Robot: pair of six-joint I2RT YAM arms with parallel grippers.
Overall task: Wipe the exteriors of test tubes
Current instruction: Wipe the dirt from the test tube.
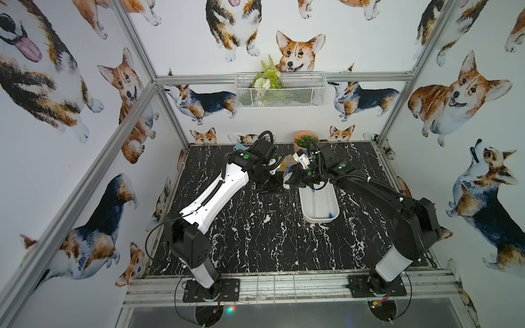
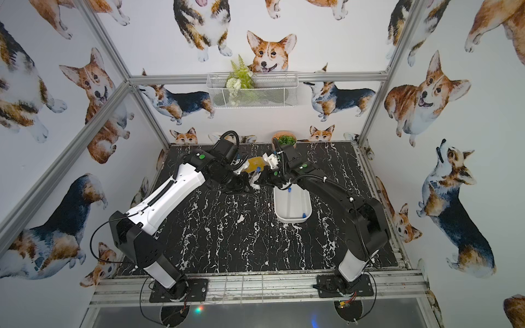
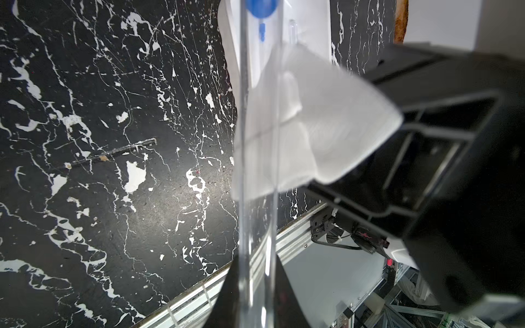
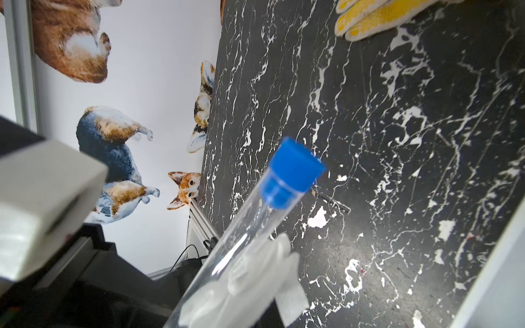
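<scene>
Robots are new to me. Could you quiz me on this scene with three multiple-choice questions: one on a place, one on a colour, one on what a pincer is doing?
1. Where do the other test tubes lie?
A) in the white tray
B) in the wire basket
C) on the glove

2. What colour is the cap on the held test tube?
A) red
B) blue
C) green

3. What is the right pincer doing?
A) standing wide open
B) gripping the plant pot
C) shut on a white cloth

Answers:
1. A: two blue-capped tubes show inside the tray.
2. B: the right wrist view shows it plainly blue.
3. C: the cloth sticks out from its closed jaws.
</scene>
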